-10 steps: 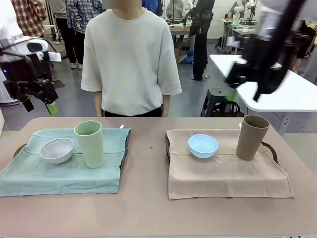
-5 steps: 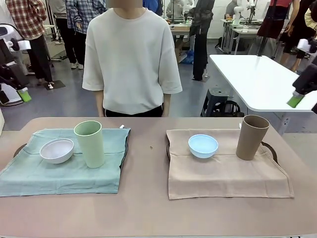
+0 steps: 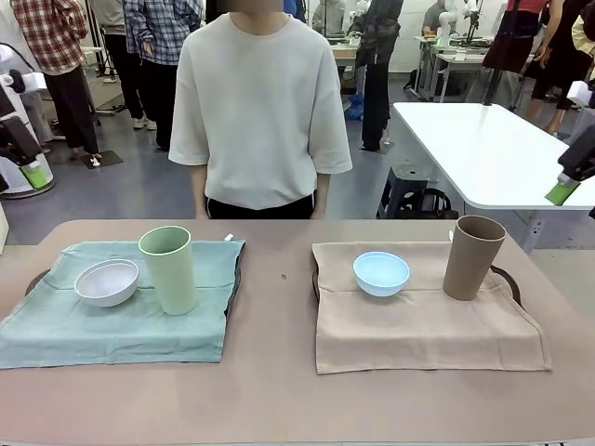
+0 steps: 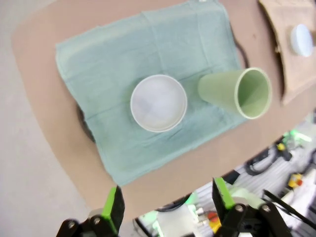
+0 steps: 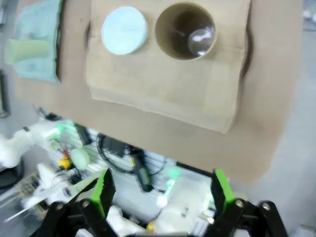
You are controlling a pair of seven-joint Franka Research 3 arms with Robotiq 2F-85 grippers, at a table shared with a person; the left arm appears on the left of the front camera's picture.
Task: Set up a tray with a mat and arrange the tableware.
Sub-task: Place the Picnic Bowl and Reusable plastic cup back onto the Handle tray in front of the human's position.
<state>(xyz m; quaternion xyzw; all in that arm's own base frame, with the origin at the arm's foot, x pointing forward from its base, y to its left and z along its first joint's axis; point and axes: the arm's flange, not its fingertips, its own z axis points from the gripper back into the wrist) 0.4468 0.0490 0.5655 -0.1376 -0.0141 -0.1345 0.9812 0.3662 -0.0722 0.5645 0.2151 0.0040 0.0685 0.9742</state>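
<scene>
Layout of the bench, read left to right. The left tool (image 4: 168,207) hangs high above the near-left side of the bench, jaws spread wide and empty; the wrist view looks straight down on the teal mat (image 3: 130,307). On that mat the white bowl (image 3: 107,282) sits just beside the light green tumbler (image 3: 168,269), which stands upright with its long axis vertical. The tan mat (image 3: 423,325) to the right carries the pale blue bowl (image 3: 381,273) and, close beside it on the right, the upright tan-brown tumbler (image 3: 473,257). The right tool (image 5: 160,197) is likewise raised clear, jaws fully spread, holding nothing. Dark tray handles show at the mats' outer edges. Each set lies below and ahead of its own arm, so the left arm is nearer the green tumbler and the right arm nearer the brown one. All four pieces appear already placed.
</scene>
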